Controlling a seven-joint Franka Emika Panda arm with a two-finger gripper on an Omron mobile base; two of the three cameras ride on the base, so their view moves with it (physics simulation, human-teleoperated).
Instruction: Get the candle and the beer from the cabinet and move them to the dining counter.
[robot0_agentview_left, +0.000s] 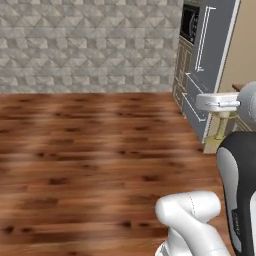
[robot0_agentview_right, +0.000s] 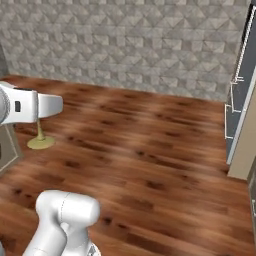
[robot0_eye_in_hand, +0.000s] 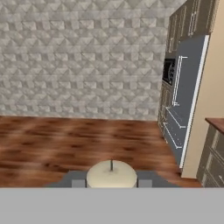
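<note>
My gripper (robot0_eye_in_hand: 111, 183) is shut on the candle (robot0_eye_in_hand: 111, 173). In the hand view its round cream top and wick sit between the two dark fingertips (robot0_eye_in_hand: 78, 182). From the left base view the candle (robot0_agentview_left: 221, 131) hangs under the white hand, and its brass foot is clear of the wood floor. The right base view has the gripper (robot0_agentview_right: 39, 121) at the left edge, with the candle's brass stem and round foot (robot0_agentview_right: 41, 143) below it. The beer, the cabinet and the dining counter are out of view.
A wood-plank floor (robot0_agentview_left: 90, 160) stretches ahead to a grey tiled wall (robot0_eye_in_hand: 78, 57). A tall dark-grey fridge (robot0_eye_in_hand: 186, 92) with an oven column stands on the right. On the near side of it are a beige panel and a base cabinet with a brown top (robot0_eye_in_hand: 215, 124).
</note>
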